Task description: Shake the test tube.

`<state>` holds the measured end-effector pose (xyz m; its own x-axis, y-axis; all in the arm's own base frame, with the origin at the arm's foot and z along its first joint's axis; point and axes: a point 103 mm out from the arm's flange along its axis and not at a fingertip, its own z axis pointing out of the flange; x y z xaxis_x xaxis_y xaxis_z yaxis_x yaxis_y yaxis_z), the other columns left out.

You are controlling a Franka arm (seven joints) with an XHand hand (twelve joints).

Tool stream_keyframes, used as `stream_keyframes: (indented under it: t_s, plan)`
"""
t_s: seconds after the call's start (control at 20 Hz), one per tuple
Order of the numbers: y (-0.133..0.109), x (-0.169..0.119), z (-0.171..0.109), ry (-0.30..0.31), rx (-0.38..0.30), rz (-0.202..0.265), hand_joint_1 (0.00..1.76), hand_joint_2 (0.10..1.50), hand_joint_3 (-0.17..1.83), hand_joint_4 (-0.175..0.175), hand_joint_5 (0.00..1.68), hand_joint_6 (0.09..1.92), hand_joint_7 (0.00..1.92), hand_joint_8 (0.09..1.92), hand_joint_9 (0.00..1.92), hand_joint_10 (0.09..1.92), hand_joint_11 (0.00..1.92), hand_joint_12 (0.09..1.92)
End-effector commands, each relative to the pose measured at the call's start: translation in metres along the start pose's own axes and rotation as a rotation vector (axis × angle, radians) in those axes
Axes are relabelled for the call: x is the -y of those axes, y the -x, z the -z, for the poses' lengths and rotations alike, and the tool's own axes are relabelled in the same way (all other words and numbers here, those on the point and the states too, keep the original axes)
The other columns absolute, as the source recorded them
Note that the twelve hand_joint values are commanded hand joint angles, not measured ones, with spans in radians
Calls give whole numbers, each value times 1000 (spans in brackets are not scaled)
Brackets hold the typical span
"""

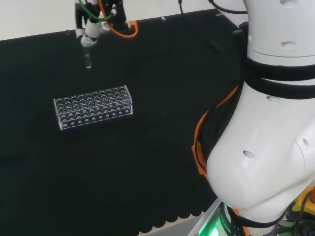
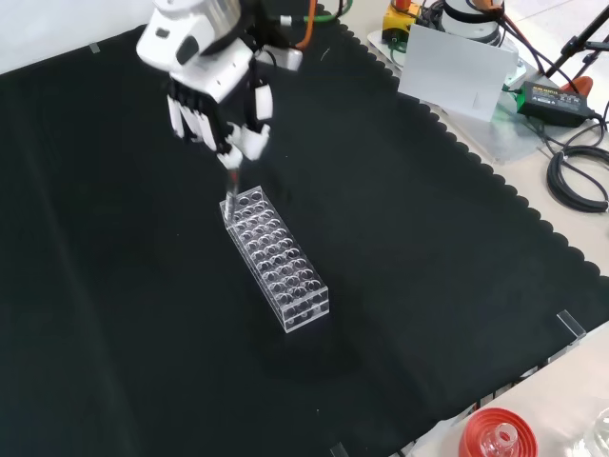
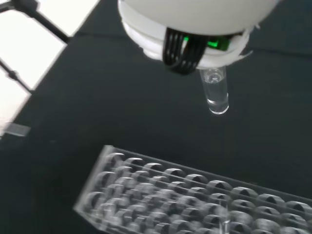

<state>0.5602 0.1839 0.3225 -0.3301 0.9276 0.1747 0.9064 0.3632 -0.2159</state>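
I am seeing the test tube (image 3: 216,93) hanging upright below the hand (image 2: 217,105), clear glass with a rounded bottom; in the wrist view a little clear liquid seems to be sitting in its lower part, though I cannot be sure. No label or writing is showing on it that I can read. The hand's fingers are curling down around the tube's upper end and pinching it, so the tube is being carried in the air, apart from the cloth.

In the front view the tube's lower end (image 2: 231,181) is hanging just above the far end of the clear rack (image 2: 276,257), at about eleven o'clock from the rack's middle. In the head view the tube (image 1: 87,58) is hanging at about twelve o'clock from the rack (image 1: 93,106), near it but not touching.

The rack is lying on the black cloth (image 2: 428,267). At five o'clock in the front view, a red ribbed ring (image 2: 495,435) is sitting at the bench edge.
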Motion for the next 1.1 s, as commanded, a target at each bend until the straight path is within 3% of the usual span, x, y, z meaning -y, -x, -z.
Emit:
stream_keyframes:
  t_s: [0.05, 0.3, 0.8, 1.1]
  plan:
    - [-69, -25, -10, -10, -69, 157, 1440, 594, 636, -175, 1413, 368, 1806, 435, 1422, 415, 1061, 1160]
    - [-73, -28, -10, -18, -59, 168, 1440, 594, 636, -175, 1413, 368, 1806, 434, 1422, 415, 1061, 1161]
    - [-14, -14, -3, -37, 43, 56, 1440, 594, 636, -175, 1413, 368, 1807, 432, 1422, 416, 1060, 1161]
    - [3, -10, 5, -20, 40, 19, 1440, 594, 636, -175, 1413, 368, 1808, 432, 1422, 416, 1059, 1161]
